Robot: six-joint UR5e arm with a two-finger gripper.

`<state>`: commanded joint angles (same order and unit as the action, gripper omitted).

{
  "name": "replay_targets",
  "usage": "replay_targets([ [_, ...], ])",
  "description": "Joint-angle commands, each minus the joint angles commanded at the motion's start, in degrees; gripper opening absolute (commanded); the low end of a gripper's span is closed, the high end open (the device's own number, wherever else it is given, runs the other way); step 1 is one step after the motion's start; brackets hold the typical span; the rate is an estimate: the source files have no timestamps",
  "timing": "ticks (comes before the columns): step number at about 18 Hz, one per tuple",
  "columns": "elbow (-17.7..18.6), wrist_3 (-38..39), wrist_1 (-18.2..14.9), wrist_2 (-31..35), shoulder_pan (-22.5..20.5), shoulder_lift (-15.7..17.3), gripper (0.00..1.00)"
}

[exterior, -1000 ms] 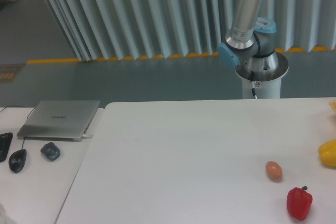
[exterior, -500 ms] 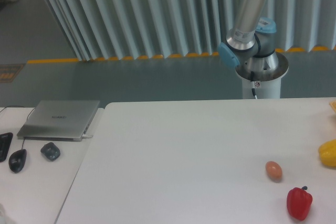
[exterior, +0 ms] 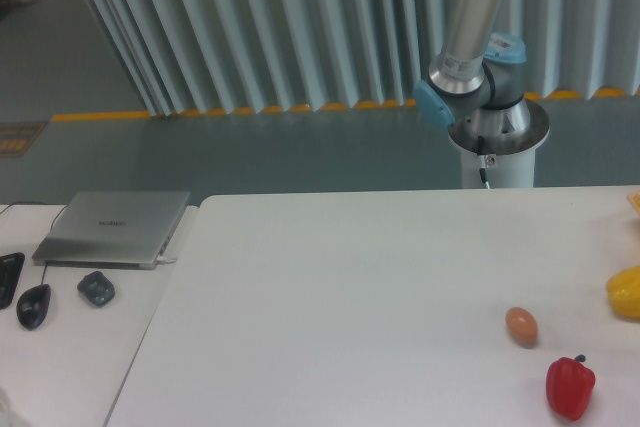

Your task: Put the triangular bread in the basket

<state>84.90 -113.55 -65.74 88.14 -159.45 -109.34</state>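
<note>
The triangular bread and the basket are out of view. My gripper is out of view too; only the arm's base and lower links (exterior: 470,57) show behind the table's far edge, rising out of the top of the picture. A sliver of something tan-orange (exterior: 634,200) peeks in at the right edge, too little of it to tell what it is.
On the white table (exterior: 350,297) at the right lie a small brown egg (exterior: 521,325), a red pepper (exterior: 569,387) and a glossy yellow fruit (exterior: 625,292) cut by the edge. On the left desk sit a closed laptop (exterior: 115,227), a mouse (exterior: 33,305) and a small dark object (exterior: 96,288).
The arm's upper link has swayed slightly at the top of the picture. Nothing on the table has moved.
</note>
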Motion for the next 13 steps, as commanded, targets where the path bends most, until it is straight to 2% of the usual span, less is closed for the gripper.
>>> replay_targets([
  [5, 0.26, 0.44, 0.18, 3.27, 2.91, 0.26, 1.00],
  [7, 1.31, 0.96, 0.18, 3.26, 4.23, 1.58, 1.00],
  [10, 2.72, 6.93, -0.44, 3.53, 7.56, 2.90, 1.00],
  [13, 3.78, 7.21, -1.40, 3.62, 9.32, 3.60, 1.00],
])
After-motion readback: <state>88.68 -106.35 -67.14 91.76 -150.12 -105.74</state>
